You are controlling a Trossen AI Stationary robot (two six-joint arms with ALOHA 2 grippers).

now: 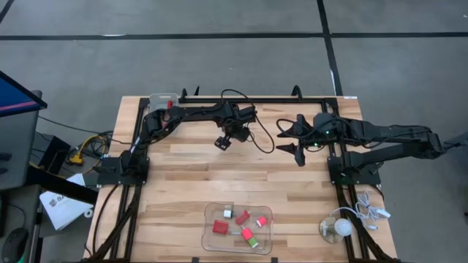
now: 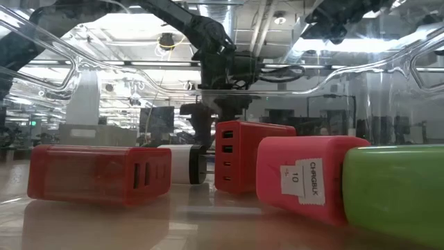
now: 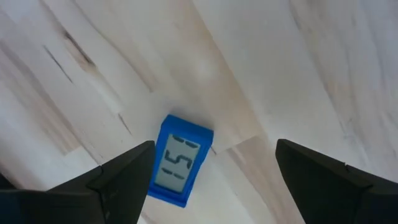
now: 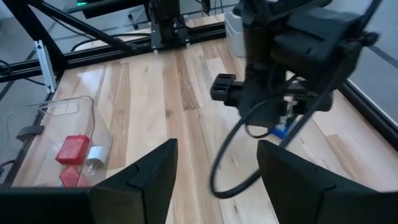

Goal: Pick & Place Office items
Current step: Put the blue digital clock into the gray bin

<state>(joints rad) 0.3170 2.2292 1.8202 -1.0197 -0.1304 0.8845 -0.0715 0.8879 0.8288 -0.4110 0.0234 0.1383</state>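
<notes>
Left gripper [image 3: 211, 180] spread wide, fingers apart either side of a blue piece with a pale centre [image 3: 180, 159] lying flat on the wooden table [image 1: 183, 183], not touching it. Right gripper [image 1: 292, 139] open and empty, hanging over the far right part of the table. Red blocks [image 1: 220, 227], one green-and-red piece [image 1: 248, 234] and a small white bit [image 1: 227, 212] lying in the clear tray [image 1: 210, 241] at the near edge.

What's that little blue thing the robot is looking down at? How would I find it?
Start at the wooden table and find the left gripper, hovering open over the back half. Right below it, between its two dark fingers, lies a small blue clock flat on bare wood. It is the only blue piece, with a pale screen showing dark digits; the red blocks sit far away in the clear tray.
</notes>
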